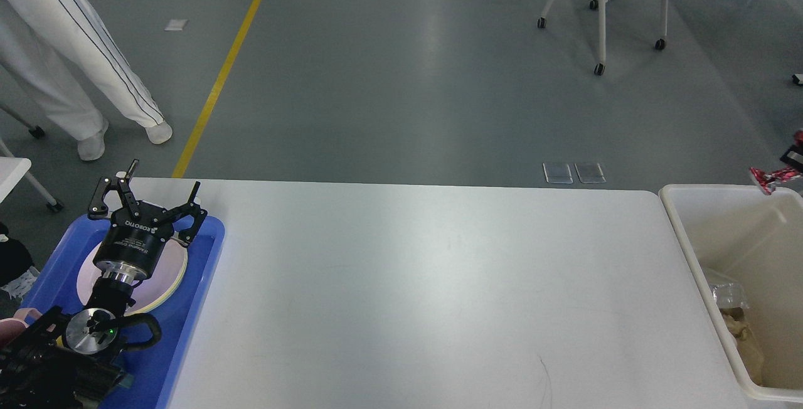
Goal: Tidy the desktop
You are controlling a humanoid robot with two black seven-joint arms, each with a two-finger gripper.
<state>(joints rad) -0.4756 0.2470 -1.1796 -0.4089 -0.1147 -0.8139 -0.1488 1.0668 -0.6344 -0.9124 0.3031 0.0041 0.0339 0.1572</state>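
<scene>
Left arm enters at lower-left corner over blue tray [188, 308]. Tray sits on left end of desktop [426, 296], holds pale plate [164, 283]; pink item at tray's near edge, partly hidden. Left gripper [149, 199] hovers above plate, fingers spread apart, holding nothing. Cream bin [690, 252] beside desktop's right edge holds crumpled clear plastic and beige scraps. Right gripper barely visible at far right edge above bin, state unclear, red-white wrapper [770, 178] at its tip.
</scene>
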